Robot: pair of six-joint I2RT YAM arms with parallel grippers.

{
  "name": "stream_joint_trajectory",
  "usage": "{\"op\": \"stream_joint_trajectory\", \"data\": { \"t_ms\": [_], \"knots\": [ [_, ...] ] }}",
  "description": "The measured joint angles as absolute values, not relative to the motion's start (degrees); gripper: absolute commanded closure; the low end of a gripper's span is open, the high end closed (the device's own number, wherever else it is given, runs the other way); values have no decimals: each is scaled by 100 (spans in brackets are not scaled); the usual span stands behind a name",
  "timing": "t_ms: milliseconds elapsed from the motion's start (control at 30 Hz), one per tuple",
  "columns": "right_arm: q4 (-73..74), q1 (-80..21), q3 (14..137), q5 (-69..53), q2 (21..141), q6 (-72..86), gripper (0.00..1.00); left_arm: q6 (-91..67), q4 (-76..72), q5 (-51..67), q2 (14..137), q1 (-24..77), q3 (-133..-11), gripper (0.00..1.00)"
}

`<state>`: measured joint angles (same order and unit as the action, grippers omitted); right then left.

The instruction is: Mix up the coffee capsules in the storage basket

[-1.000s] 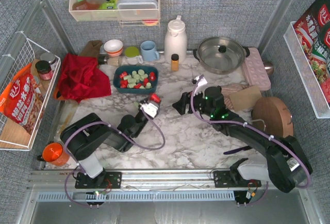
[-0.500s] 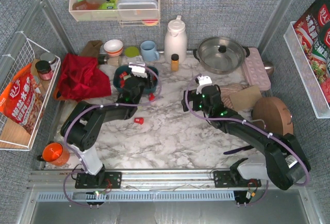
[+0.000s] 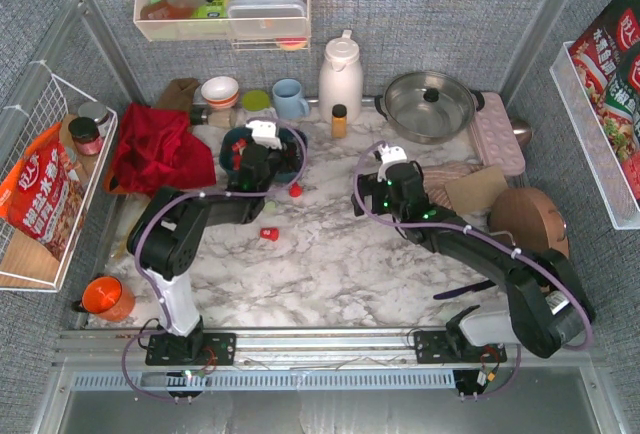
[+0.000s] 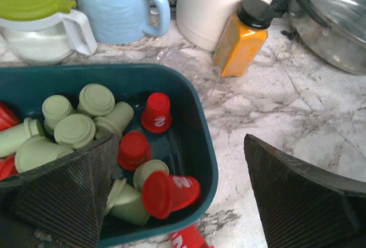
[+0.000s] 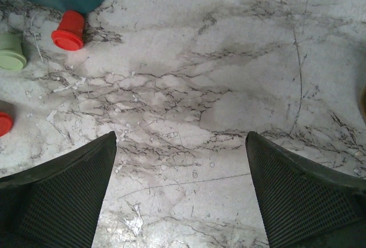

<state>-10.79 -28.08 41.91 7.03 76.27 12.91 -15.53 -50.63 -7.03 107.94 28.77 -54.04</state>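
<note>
Stirring goes best if the left gripper [image 4: 180,162], jaws apart and empty over the storage basket [image 4: 209,165] at the table's [image 3: 340,254] back, sweeps low through the coffee capsules [image 4: 74,131] without flicking any out, while the right gripper [image 5: 180,151], also spread wide, hangs aside.

Red and mint-green tapered coffee capsules [image 4: 74,131] lie in the dark teal plastic basket [image 4: 203,145], a little left of centre on the marble table [image 3: 340,264]. A pale blue ceramic mug [image 4: 114,5] stands behind it, with a small orange bottle [image 4: 240,42] to the mug's right. 2 stray red capsules [image 3: 268,234] lie on the table nearer than the basket's right corner.
</note>
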Motion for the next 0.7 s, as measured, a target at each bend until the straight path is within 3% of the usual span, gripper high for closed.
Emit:
{"op": "stream_joint_trajectory", "data": {
  "t_ms": [267,500,700],
  "knots": [
    [-937,-2810,4263,707,7703,1286,1,-1675,-4685,-803,10156,2873,-4897,6],
    [-923,-2801,4276,735,7741,1382,1,-2211,-2338,-888,9603,2877,-5422,17],
    [-777,-2770,4235,1100,7813,1697,1,-2674,-884,-941,8910,2895,-4838,20]
  ]
}}
